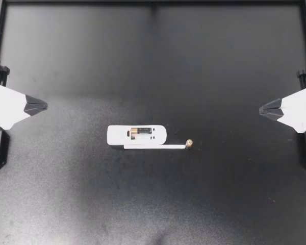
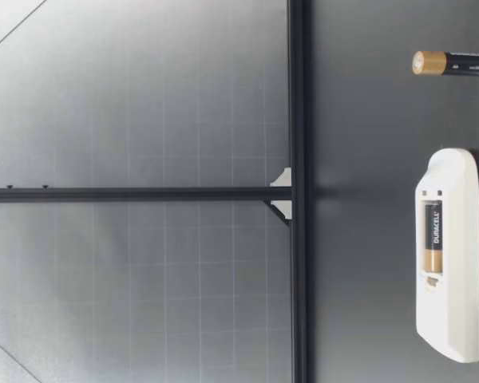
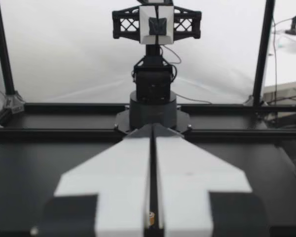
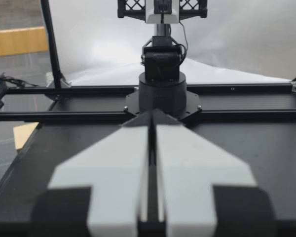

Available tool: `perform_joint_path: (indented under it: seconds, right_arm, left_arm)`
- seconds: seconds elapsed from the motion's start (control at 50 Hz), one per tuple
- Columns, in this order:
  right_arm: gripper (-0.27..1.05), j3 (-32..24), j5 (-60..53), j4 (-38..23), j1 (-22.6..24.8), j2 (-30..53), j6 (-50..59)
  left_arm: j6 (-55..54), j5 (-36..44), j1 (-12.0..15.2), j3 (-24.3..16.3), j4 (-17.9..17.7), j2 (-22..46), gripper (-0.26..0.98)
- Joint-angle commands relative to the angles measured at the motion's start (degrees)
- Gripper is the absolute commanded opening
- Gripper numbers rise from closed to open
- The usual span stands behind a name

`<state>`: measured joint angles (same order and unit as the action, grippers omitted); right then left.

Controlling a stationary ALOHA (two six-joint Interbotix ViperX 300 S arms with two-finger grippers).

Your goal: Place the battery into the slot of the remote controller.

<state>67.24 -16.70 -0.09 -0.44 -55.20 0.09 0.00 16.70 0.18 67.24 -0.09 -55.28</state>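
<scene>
Clipping the upright battery (image 1: 189, 143) could topple it; left fingers (image 1: 43, 105) and right fingers (image 1: 263, 108), closed and empty, sit well apart from it.

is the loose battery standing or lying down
Standing: from above the loose battery shows only its round end; the low view has its gold end up.

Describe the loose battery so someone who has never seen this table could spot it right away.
On the black table, find the white remote controller near the middle, with a thin white strip along one side. At the strip's end, beyond the remote, stands the loose battery. Unlike the seated battery in the remote's slot, it is upright and outside, copper end up.
</scene>
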Motion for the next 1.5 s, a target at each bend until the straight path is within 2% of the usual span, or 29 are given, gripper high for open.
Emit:
perform_joint_path:
  seconds: [0.0,0.1,0.26,0.46,0.84,1.04,1.32,1.48]
  right_arm:
    - [-0.17,-0.79,-0.35,0.0,-0.18,0.7,0.09]
    - [-0.17,-1.67,0.53,0.0,-0.18,3.34,0.26]
    - [-0.17,-7.12,7.29,0.62,-0.62,11.43,0.44]
    - [-0.17,-15.38,24.17,0.79,-2.9,21.36,0.44]
    - [-0.13,-22.85,37.18,0.62,-3.69,33.4,0.35]
    - [0.04,-25.22,40.87,0.53,-3.6,39.02,0.09]
    - [0.43,-26.63,41.22,0.53,-3.6,44.74,-0.09]
    - [0.48,-27.07,40.78,0.53,-3.16,47.72,-0.26]
  left_arm:
    - [0.0,0.44,0.53,-0.79,-0.09,0.35,-0.15]
    - [0.0,0.44,0.53,-0.88,-0.09,0.53,-0.17]
    - [0.09,0.7,0.53,-0.79,-0.09,0.53,-0.17]
    - [0.0,0.7,0.53,-0.62,-0.18,1.05,-0.16]
    - [0.0,0.7,0.53,-0.7,-0.09,1.67,-0.16]
    - [0.09,0.79,0.53,-0.7,-0.09,1.67,-0.16]
    - [0.18,0.79,0.53,-0.53,-0.09,1.67,-0.16]
    - [0.35,0.53,0.53,-0.53,-0.09,1.67,-0.16]
